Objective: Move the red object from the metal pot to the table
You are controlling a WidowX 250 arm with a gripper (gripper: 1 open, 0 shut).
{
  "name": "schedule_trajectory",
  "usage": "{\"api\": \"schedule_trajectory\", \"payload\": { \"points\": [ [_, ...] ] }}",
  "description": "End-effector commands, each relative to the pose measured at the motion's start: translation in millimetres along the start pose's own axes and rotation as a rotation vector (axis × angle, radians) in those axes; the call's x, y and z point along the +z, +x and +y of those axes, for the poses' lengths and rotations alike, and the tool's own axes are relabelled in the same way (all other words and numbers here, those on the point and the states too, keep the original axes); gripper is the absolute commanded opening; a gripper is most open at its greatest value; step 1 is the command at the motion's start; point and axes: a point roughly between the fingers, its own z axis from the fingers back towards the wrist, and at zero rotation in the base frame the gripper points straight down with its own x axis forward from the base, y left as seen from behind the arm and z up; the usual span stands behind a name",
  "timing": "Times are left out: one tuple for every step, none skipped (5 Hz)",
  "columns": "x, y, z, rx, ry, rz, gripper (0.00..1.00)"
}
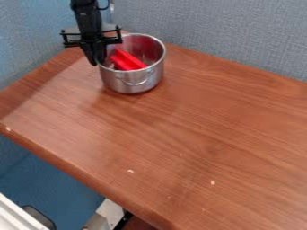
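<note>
Camera: red object (128, 61) inside metal pot (132, 65), right of closed jaws.

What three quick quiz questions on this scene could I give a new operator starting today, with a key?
1. True or false: the red object lies on the table.
2. Where is the hand? A) at the metal pot's left rim B) over the table's near edge
3. What colour is the wall behind the table?

Key: 1 false, it is inside the pot; 2 A; 3 blue-grey.
</note>
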Motion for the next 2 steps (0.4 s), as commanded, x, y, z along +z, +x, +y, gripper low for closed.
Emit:
{"api": "schedule_trajectory", "payload": {
  "points": [
    [24.1,6.1,-6,0.004,-0.011,-0.049,0.00],
    [39.7,4.9,-16,-0.023,-0.020,-0.037,1.00]
  ]
}}
